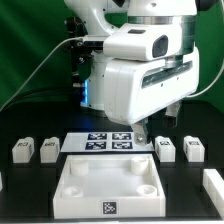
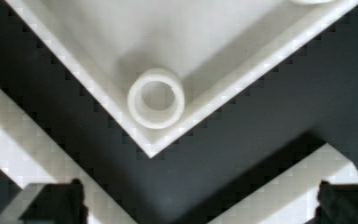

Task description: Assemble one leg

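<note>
Four small white legs with tags stand on the black table, two on the exterior view's left (image 1: 20, 151) (image 1: 47, 149) and two on its right (image 1: 166, 148) (image 1: 194, 150). The large white square panel (image 1: 70, 190) lies at the front centre. My gripper (image 2: 197, 200) is open and empty, its dark fingers (image 2: 55, 203) wide apart. It hangs above a corner of the panel (image 2: 87, 60), where a round socket (image 2: 156, 96) shows. In the exterior view the gripper's white body is in plain view. No leg shows in the wrist view.
The marker board (image 1: 110, 142) lies flat behind the panel. White objects are cut off at the exterior view's right edge (image 1: 214, 185) and left edge (image 1: 2, 180). A green backdrop stands behind the table.
</note>
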### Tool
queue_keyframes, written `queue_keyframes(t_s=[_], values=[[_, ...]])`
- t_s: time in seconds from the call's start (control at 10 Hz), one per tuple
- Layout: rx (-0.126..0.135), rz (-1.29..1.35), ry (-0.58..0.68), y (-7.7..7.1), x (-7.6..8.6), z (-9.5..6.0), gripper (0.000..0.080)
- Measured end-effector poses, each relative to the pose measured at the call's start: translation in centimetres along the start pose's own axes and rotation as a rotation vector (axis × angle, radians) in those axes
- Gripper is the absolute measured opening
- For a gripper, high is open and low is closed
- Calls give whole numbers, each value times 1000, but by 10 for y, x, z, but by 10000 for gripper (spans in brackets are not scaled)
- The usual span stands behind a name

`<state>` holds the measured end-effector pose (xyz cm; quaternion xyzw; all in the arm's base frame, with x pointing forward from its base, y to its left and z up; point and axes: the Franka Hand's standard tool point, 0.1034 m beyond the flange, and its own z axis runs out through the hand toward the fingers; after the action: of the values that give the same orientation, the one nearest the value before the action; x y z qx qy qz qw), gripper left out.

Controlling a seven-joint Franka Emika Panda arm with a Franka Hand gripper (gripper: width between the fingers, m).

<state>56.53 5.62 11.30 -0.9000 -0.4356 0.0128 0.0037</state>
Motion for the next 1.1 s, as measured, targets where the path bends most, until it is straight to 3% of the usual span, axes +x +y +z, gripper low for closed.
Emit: queue_keyframes(t_s=[1.1], values=[[1,-112,-2,-1,-4,1,650]])
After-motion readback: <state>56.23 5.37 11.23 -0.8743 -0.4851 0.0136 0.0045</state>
